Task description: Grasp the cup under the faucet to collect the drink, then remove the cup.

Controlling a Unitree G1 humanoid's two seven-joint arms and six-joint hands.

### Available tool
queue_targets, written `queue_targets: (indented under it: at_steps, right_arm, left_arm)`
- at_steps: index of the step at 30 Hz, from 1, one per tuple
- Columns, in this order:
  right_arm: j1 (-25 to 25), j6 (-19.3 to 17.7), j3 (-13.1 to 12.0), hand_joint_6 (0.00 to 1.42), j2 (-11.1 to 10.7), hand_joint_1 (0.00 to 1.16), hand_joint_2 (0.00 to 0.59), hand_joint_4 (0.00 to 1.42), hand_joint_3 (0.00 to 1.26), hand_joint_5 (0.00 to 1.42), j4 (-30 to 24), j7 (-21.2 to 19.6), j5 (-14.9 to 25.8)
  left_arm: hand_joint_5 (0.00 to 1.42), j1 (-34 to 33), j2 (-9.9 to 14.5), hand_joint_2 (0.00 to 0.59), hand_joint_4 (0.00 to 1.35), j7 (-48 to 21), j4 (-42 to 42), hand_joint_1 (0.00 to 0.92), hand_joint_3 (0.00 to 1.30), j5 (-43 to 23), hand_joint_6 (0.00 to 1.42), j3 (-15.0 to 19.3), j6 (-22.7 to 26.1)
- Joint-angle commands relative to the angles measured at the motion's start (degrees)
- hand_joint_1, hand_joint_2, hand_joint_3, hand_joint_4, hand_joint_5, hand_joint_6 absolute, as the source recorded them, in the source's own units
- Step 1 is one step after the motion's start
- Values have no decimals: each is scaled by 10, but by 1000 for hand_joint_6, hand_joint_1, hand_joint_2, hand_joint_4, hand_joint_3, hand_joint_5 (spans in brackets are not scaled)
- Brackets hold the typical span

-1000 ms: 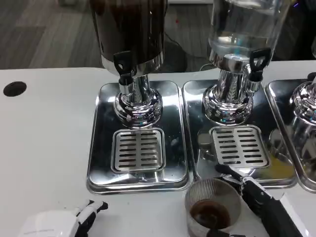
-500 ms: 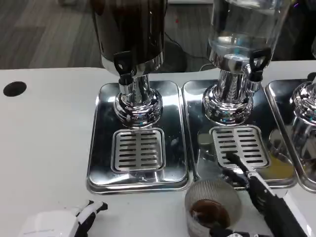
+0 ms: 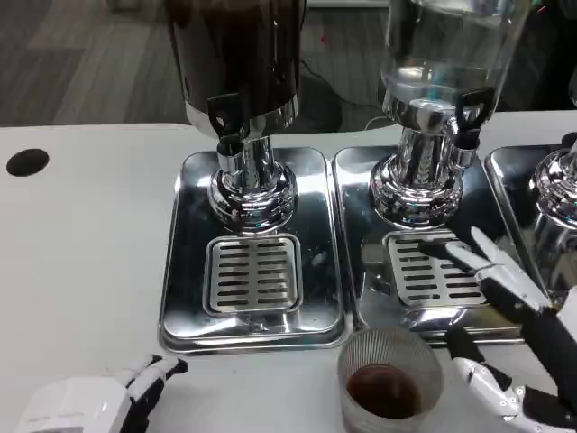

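The cup [image 3: 390, 382] stands on the white table [image 3: 81, 253] at the near edge, just in front of the seam between 2 steel drip trays, and it already holds a shallow pool of dark drink; its ribbed clear wall is upright and nothing of mine touches it. That puts it clear of both spouts, which I read as the removal being done or very nearly so: the drink matches the dark dispenser [image 3: 236, 63] on the left, whose black-handled faucet [image 3: 225, 122] hangs over the left tray's grate [image 3: 251, 274], with no cup beneath it. My right hand [image 3: 518, 338] sits just beside the cup on its right, fingers spread and released, holding nothing; the upper fingers [image 3: 482, 262] reach out over the slotted grate [image 3: 437, 267] of the second tray, below the clear dispenser [image 3: 442, 54], while a lower one lies near the cup's side with a gap between them. I judge the hand is apart so the cup can stand on its own without being tipped. My left hand [image 3: 86, 401] rests low at the near left corner of the table, well apart from the cup, waiting; its fingers point toward the trays, lightly apart and empty.
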Motion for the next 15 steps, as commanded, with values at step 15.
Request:
queue_targets:
  at_steps: [15]
  right_arm:
    - [45,255,-76,0,23,509,586,0,87,0,-51,-169,-175]
  left_arm:
    - [53,10,-22,132,0,161,25,0,105,7,309,26,-55]
